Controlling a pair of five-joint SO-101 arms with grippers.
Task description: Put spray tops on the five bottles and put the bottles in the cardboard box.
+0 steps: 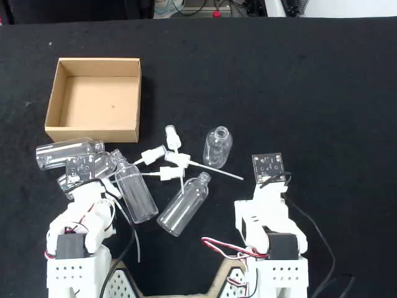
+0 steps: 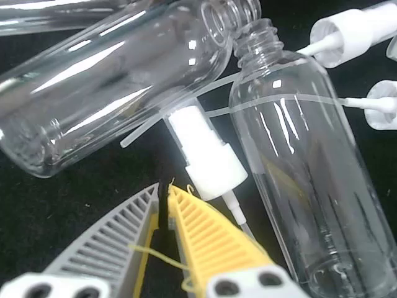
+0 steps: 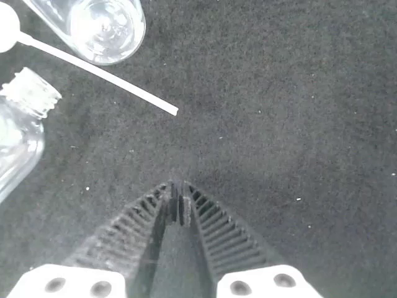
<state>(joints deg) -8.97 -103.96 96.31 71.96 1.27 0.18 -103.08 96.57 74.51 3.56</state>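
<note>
White arms [image 1: 267, 211], red-white cables [image 1: 218, 246], ribbed grey and yellow fingers [image 2: 211, 236].

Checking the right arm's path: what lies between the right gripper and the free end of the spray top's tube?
Nothing: in the right wrist view, bare black table runs from the shut right gripper to the end of the tube.

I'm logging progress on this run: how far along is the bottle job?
Done: nothing; the cardboard box holds no bottle. In hand: nothing; the left gripper and right gripper are shut on nothing, the left beside a loose spray top. Left: all five bottles are uncapped on the table, needing tops and boxing.
</note>
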